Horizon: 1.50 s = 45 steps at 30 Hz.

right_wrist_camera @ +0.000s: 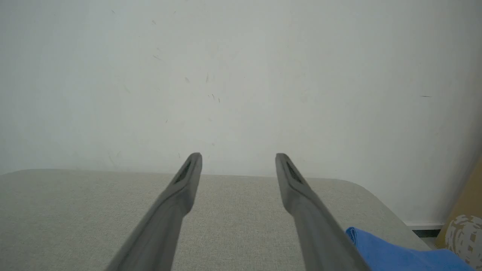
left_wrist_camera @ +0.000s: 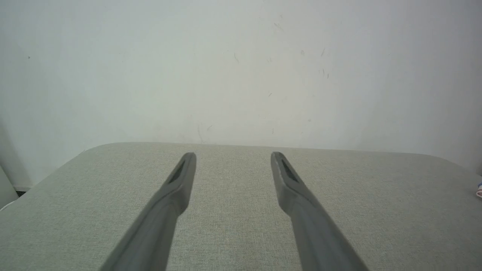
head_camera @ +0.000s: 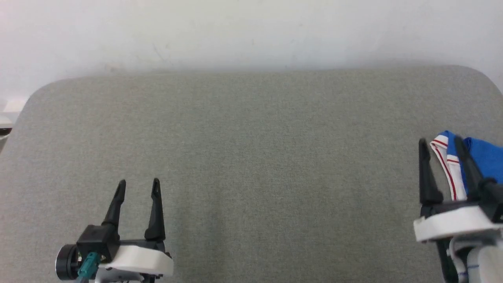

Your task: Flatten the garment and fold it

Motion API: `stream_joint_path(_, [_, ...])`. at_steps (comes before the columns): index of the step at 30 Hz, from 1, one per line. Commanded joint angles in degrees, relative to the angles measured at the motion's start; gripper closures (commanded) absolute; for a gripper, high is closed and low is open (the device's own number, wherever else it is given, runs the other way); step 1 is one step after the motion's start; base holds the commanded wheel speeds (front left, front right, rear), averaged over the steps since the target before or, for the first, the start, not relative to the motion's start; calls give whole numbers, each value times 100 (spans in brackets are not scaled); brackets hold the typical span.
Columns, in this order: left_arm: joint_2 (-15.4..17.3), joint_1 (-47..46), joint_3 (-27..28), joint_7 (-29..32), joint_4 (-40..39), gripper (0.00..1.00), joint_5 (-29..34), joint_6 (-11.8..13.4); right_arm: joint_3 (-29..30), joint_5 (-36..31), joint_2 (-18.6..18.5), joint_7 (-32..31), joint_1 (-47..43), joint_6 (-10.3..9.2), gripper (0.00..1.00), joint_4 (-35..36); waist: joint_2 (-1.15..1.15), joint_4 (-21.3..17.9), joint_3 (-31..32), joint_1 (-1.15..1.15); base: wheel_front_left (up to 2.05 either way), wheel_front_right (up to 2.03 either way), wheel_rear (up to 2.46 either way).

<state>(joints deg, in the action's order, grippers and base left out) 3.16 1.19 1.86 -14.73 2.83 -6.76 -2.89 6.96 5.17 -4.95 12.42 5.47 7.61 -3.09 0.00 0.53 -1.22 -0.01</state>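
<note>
Left gripper (head_camera: 139, 181), at 7 o'clock in the head view: two long black fingers (head_camera: 155, 214) tapering to slim tips, set in a black block (head_camera: 98, 237) over a rounded white shell (head_camera: 137, 261). At its 9 o'clock, a round black cap (head_camera: 65, 263) beside a teal plug (head_camera: 89, 264). Right gripper (head_camera: 440, 139), at 4 o'clock: same black fingers, a white collar (head_camera: 452, 222), a pale forearm (head_camera: 485, 267) with a thin blue line. Matt grey in the wrist views, a dark slot near each tip.
</note>
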Motion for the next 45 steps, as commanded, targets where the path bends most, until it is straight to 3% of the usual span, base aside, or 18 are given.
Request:
stream_joint_path(1, [-25, 70, -8, -27, 11, 0, 63, 50, -16, -8, 43, 54, -118, -12, 0, 0, 0, 64, 87, 1, 0, 0, 0])
stream_joint_path(10, [-26, 337, 24, -27, 9, 0, 227, 25, -225, 1, 201, 203, -703, -12, 0, -119, 0, 76, 188, 1, 0, 0, 0])
stream_joint_path(25, [-28, 350, -92, -27, 38, 0, 95, 19, -277, 233, 206, 255, -730, -12, 0, -158, 0, 103, 181, 1, 0, 0, 0])
stream_joint_path(26, [-1, 345, -76, 4, 22, 100, 79, 13, -288, 193, 187, 223, -706, 0, 100, -158, 0, 102, 181, 1, 0, 0, 0])
stream_joint_path(45, [-1, 285, -86, 199, -20, 100, 156, 49, -344, 101, 187, 33, -685, -2, 100, -97, 0, 82, 173, 1, 0, 0, 0])
